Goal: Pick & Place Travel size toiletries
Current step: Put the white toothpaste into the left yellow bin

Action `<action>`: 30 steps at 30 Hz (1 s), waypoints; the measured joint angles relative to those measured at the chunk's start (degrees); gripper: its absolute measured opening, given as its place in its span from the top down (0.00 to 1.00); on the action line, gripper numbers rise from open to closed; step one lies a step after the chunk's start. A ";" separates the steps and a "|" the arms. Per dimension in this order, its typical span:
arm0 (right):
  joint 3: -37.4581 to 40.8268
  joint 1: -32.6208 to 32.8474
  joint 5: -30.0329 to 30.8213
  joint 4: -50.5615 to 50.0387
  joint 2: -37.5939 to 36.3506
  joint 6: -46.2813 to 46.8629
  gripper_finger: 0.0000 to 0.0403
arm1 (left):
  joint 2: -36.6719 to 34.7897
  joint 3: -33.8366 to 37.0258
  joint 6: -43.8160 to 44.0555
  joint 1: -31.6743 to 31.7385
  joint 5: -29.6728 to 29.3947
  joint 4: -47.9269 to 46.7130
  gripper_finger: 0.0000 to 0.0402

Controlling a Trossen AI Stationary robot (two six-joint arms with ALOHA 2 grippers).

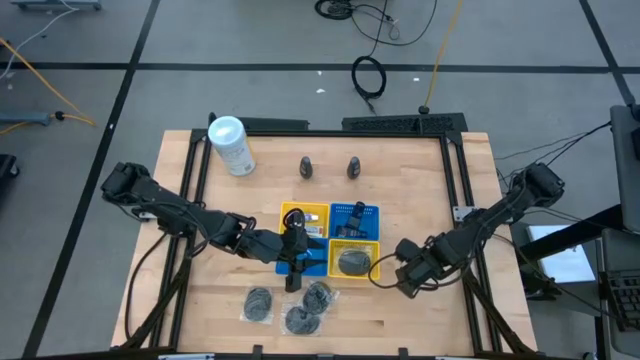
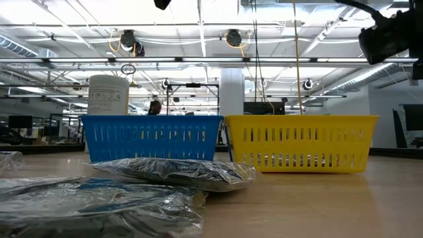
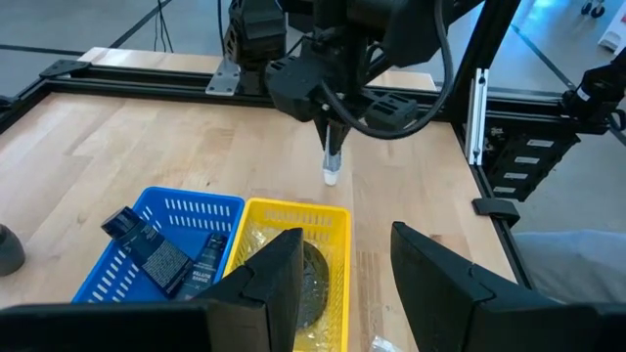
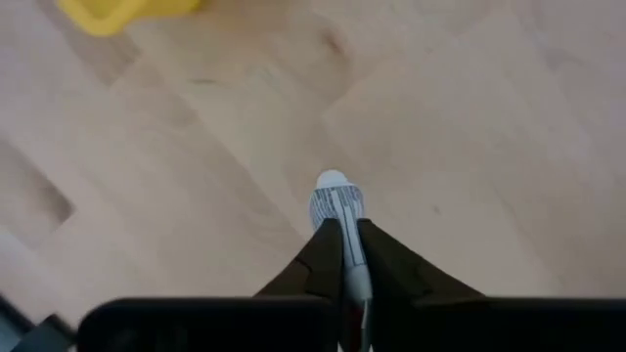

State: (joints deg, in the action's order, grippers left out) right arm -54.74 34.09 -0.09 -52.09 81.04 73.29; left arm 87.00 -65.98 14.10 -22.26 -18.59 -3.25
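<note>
Right wrist view shows one small pale tube [image 4: 337,207] with printed lines, clamped between the two dark fingers of the right pincer [image 4: 344,256], its rounded white end pointing down toward bare wood. From the left wrist view the same tube [image 3: 334,166] hangs upright above the desk [image 3: 147,137], just beyond the far rim of a yellow basket [image 3: 293,217]; whether its tip touches the wood cannot be told.

In the high view the right pincer [image 1: 408,283] sits just right of the baskets. There are four baskets in a block: two yellow, at [image 1: 304,221] and [image 1: 352,260], and two blue, [image 1: 355,217] and one mostly hidden under the left arm. The near yellow one holds one dark wrapped disc [image 1: 350,261].

The left pincer [image 1: 293,283] hovers at the block's front edge, fingers parted to a middling gap and empty. Three more wrapped discs lie on the desk nearby: [image 1: 259,303], [image 1: 319,294], [image 1: 300,320]. Two dark cone bottles [image 1: 307,167] and [image 1: 353,168] stand behind the baskets, and one white canister [image 1: 231,146] stands near the back left corner.
</note>
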 joint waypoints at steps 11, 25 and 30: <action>0.00 0.00 -1.40 0.92 -2.44 -0.63 0.98 | 0.00 0.00 -0.10 0.01 0.00 0.00 0.62; 0.00 -0.10 8.44 11.65 -14.45 -7.60 0.98 | 0.00 0.00 -0.23 0.01 0.00 0.27 0.62; 0.00 -1.42 11.55 22.55 -17.47 -18.29 0.98 | 0.02 0.04 -0.25 0.00 0.00 1.54 0.62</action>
State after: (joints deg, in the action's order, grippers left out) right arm -54.74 32.67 11.46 -29.53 63.57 55.00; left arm 87.02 -65.93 13.85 -22.26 -18.59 -1.71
